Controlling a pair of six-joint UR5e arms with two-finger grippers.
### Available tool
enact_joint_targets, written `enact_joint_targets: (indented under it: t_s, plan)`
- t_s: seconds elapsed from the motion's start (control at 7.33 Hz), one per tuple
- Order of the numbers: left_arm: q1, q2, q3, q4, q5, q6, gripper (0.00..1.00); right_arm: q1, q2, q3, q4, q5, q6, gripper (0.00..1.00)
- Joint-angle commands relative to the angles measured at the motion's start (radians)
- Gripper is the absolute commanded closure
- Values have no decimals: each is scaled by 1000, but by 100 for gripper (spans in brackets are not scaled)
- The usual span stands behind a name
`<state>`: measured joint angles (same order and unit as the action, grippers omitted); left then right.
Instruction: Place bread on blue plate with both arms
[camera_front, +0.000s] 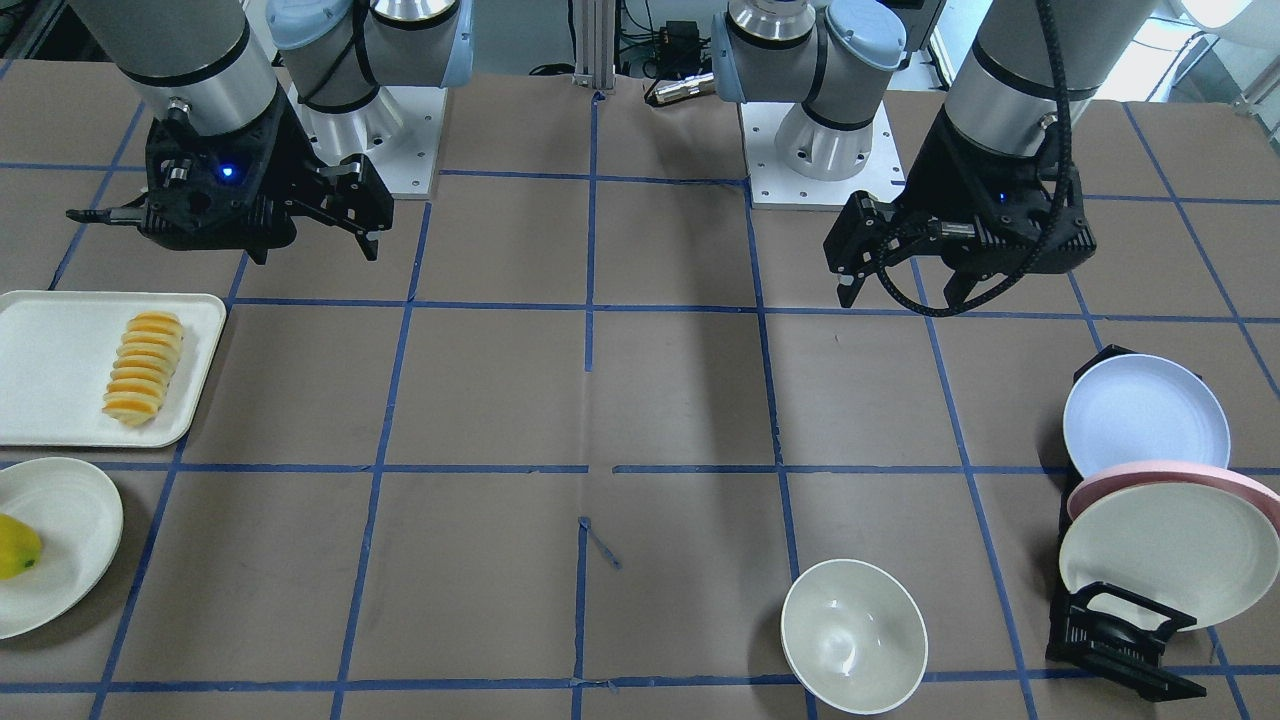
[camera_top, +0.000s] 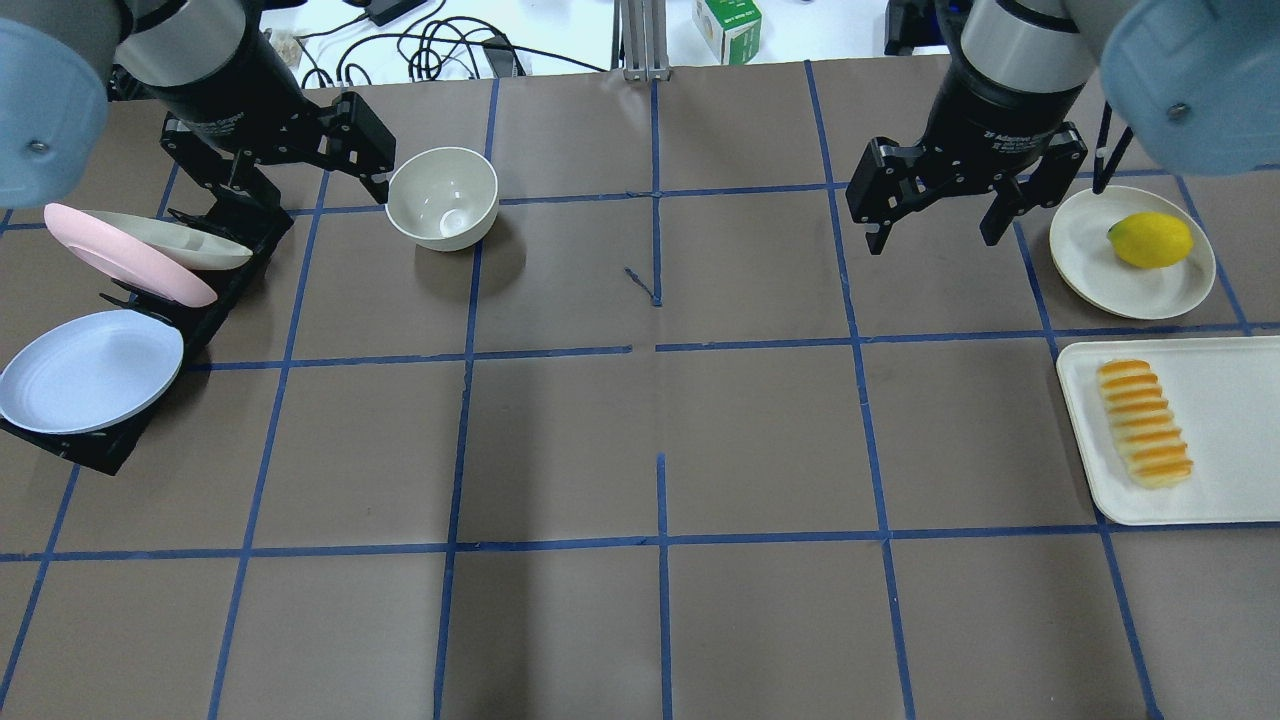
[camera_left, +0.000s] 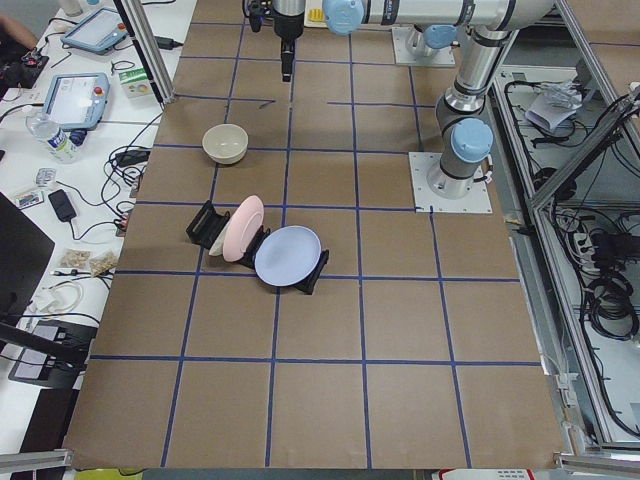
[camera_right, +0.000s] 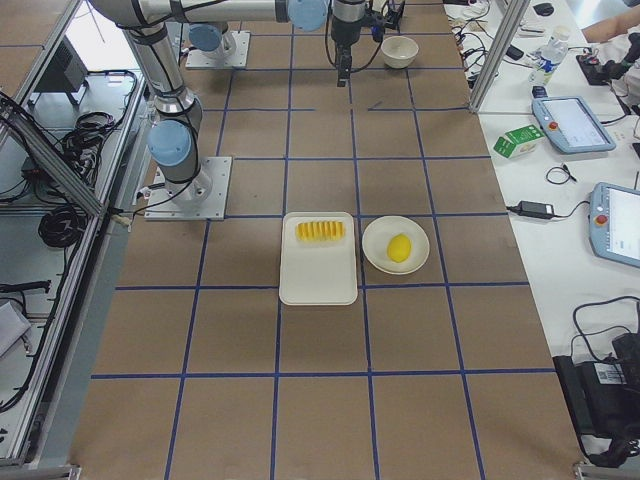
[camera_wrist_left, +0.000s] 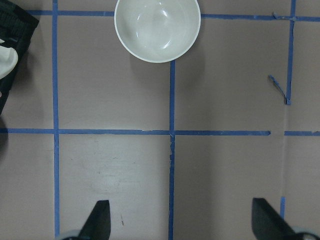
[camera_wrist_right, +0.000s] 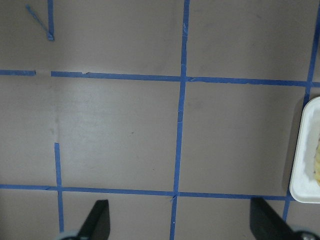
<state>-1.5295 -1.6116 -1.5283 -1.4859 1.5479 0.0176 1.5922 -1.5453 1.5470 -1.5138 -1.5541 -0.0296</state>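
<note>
Both idle, nothing gripped. My right gripper (camera_top: 933, 232) hangs with jaws spread wide and empty, and so does my left gripper (camera_front: 900, 290). In the overhead view the bread (camera_top: 1145, 423) lies at 9 o'clock on the white tray (camera_top: 1230, 480), about 4 o'clock from my right jaws. The lemon plate (camera_top: 1085, 265) sits just at 12 of the tray. The blue plate (camera_top: 90, 370) is at 9 o'clock, leaning in the nearest slot of the black rack (camera_top: 75, 452), with the pink plate (camera_top: 120, 255) in the next slot. My read is that the plate fetch and the bread pick are both not yet done. For the right, drop straight down at mid-loaf with the jaws across the short width. The loaf runs roughly 11 to 5, so a small wrist turn is needed. Squeeze lightly, since it looks soft. For the left, pinch the blue rim at its free edge, clear of the pink one, pull along the slot and lay it flat.
</note>
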Motion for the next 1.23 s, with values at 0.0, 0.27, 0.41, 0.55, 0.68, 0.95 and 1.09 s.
enact_joint_targets:
  t_s: [0.0, 0.27, 0.41, 0.55, 0.68, 0.95, 1.09]
  plan:
    - [2, 1, -6, 0, -3, 1, 0, 0, 2, 1, 0, 0, 2, 0]
    - [5, 2, -12, 1, 9, -1, 0, 0, 4, 1, 0, 0, 2, 0]
    - [14, 15, -10, 3, 12, -1, 0, 0, 4, 2, 0, 0, 2, 0]
    - [52, 36, -10, -11, 43, -1, 0, 0, 4, 2, 0, 0, 4, 0]
    - [133, 44, -10, -13, 125, 1, 0, 0, 5, 2, 0, 0, 2, 0]
    - [352, 51, -10, -11, 178, 1, 0, 0, 10, 2, 0, 0, 2, 0]
    - [450, 47, -12, 1, 178, -2, 0, 0, 11, 4, 0, 3, -9, 0]
